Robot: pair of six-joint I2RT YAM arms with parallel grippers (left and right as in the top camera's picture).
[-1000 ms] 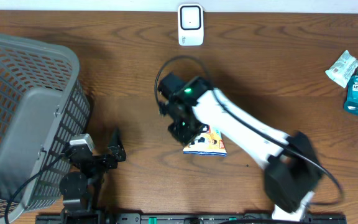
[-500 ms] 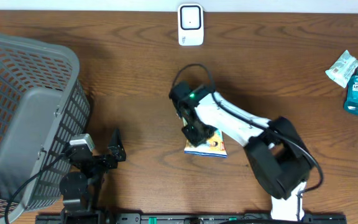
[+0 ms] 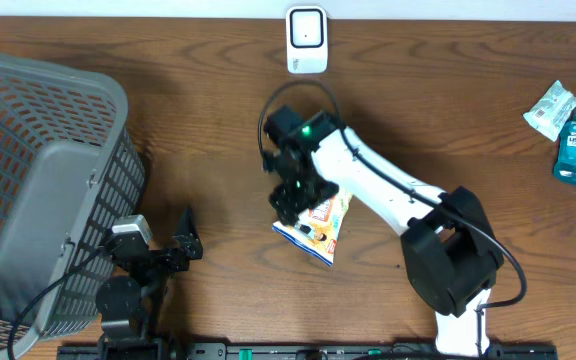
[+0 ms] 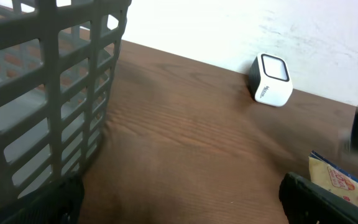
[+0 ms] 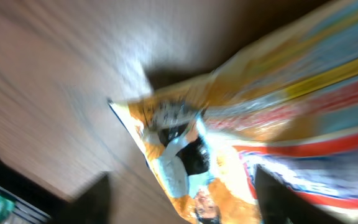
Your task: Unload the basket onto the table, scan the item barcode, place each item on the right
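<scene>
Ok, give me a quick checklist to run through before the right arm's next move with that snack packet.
1. Snack packet within reach, directly under the right gripper: ok.
2. Packet gripped: not ok, as far as the blurred right wrist view shows; the jaws stand wide apart.
3. Barcode side found: cannot tell; no barcode shows in any view.
4. Scanner upright at the far side of the table, nothing in front of it: ok.
5. Left gripper open, empty, beside the basket, out of the way: ok.
</scene>
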